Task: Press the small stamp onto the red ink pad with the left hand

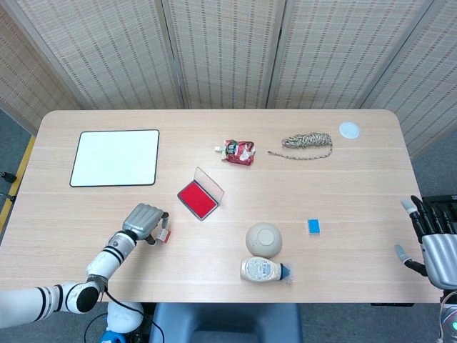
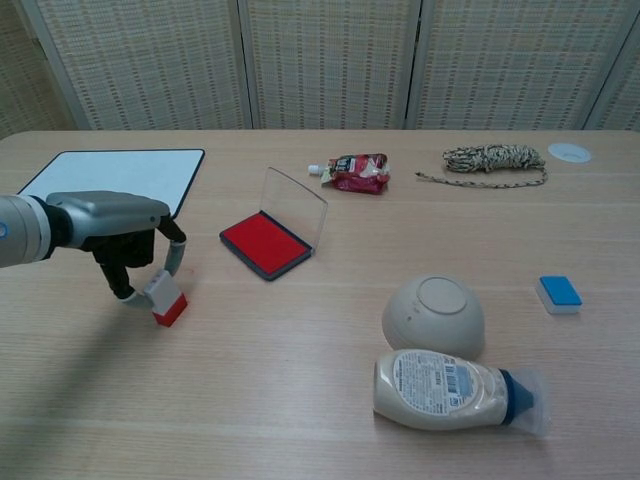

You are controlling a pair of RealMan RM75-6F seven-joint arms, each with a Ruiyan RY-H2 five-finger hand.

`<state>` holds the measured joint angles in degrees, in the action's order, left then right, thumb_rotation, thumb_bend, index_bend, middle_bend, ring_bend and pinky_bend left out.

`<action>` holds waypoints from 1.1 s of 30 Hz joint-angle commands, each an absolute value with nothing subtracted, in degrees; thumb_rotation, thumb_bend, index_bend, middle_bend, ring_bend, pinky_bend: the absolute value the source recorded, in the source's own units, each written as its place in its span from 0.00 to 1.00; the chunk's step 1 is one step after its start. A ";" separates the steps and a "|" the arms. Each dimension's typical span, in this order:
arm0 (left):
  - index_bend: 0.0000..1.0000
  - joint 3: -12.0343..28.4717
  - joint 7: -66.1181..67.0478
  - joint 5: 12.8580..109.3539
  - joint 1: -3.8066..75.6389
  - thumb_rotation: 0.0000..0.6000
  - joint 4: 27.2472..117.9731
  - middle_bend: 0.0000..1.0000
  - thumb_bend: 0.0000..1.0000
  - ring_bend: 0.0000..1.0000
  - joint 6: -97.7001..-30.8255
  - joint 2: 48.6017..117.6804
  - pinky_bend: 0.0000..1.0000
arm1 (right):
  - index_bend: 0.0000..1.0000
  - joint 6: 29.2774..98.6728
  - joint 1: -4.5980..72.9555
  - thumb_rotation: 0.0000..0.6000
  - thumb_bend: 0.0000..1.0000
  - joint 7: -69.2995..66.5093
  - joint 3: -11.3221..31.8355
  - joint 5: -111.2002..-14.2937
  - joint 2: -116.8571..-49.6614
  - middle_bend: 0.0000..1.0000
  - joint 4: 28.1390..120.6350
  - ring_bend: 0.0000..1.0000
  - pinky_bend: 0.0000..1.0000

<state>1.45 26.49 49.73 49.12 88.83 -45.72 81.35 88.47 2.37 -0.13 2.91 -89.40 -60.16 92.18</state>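
Left hand (image 2: 120,235) pinches blocky red-based small stamp (image 2: 166,298) on woodgrain table (image 2: 300,370).

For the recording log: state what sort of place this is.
Probably an indoor lab or test room: a pale wooden table stands before woven folding screens, and unrelated props are scattered on it, such as a red ink pad, a rope bundle and an upturned bowl.

You have a silver-grey metal left hand (image 2: 115,225) with fingers around a small white stamp with a red base (image 2: 166,298). The open ink pad (image 2: 264,242) shows bright red under a clear lid. On the pale wood-grain table (image 2: 300,400): a black-edged white board (image 2: 115,172), a beige bowl (image 2: 434,316), a blue-topped white block (image 2: 558,293).
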 commanded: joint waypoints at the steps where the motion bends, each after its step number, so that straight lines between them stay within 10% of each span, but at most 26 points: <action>1: 0.63 1.41 26.57 49.77 49.14 1.00 89.39 1.00 0.29 0.90 -46.03 80.99 0.93 | 0.00 88.54 2.35 1.00 0.29 -0.08 2.92 -89.41 -60.22 0.00 92.15 0.00 0.00; 33: 0.77 5.56 29.54 43.62 54.08 1.00 98.01 1.00 0.41 0.90 -47.47 74.05 0.93 | 0.00 87.63 2.96 1.00 0.29 -2.89 3.77 -88.32 -59.42 0.00 91.58 0.00 0.00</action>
